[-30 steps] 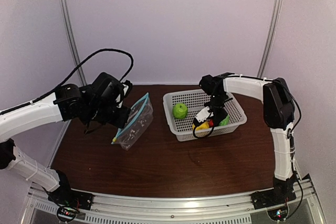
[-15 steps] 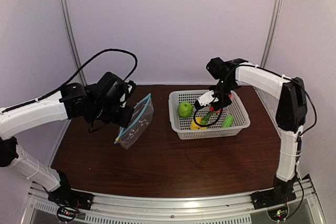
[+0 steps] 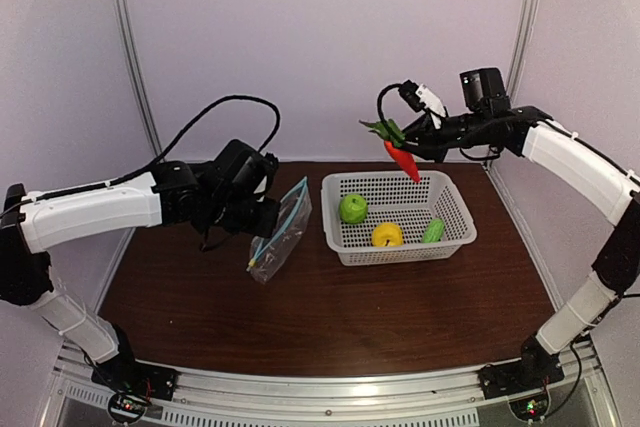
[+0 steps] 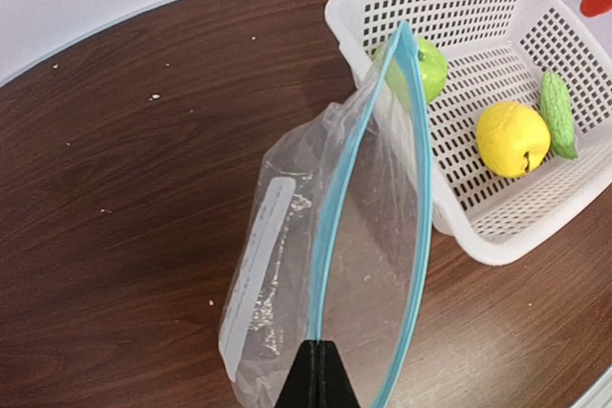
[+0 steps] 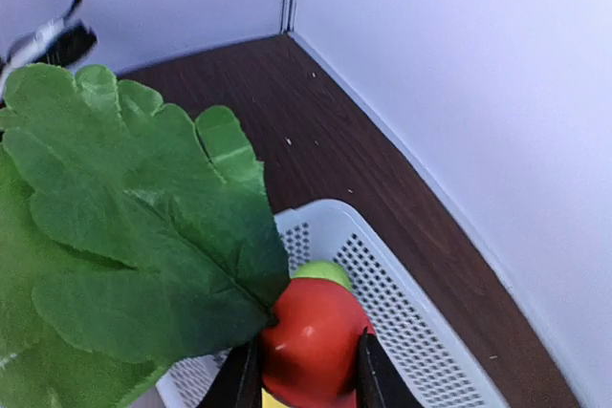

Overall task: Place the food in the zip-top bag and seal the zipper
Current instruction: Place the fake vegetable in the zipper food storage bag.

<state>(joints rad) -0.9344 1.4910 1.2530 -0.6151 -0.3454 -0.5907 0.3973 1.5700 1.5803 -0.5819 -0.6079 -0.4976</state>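
My left gripper is shut on the teal zipper edge of the clear zip-top bag, which hangs above the table left of the basket with its mouth gaping open. My right gripper is shut on the red carrot with its leafy green top, held high above the basket's back edge. In the right wrist view the red body sits between my jaws. The green apple, yellow fruit and green oblong vegetable lie in the basket.
The white perforated basket stands right of centre on the brown table; it also shows in the left wrist view. White walls close the back and both sides. A black cable loops above the left arm.
My right gripper has lifted the red carrot out of the basket and swung up and back. My left arm has carried the bag a little right, toward the basket.
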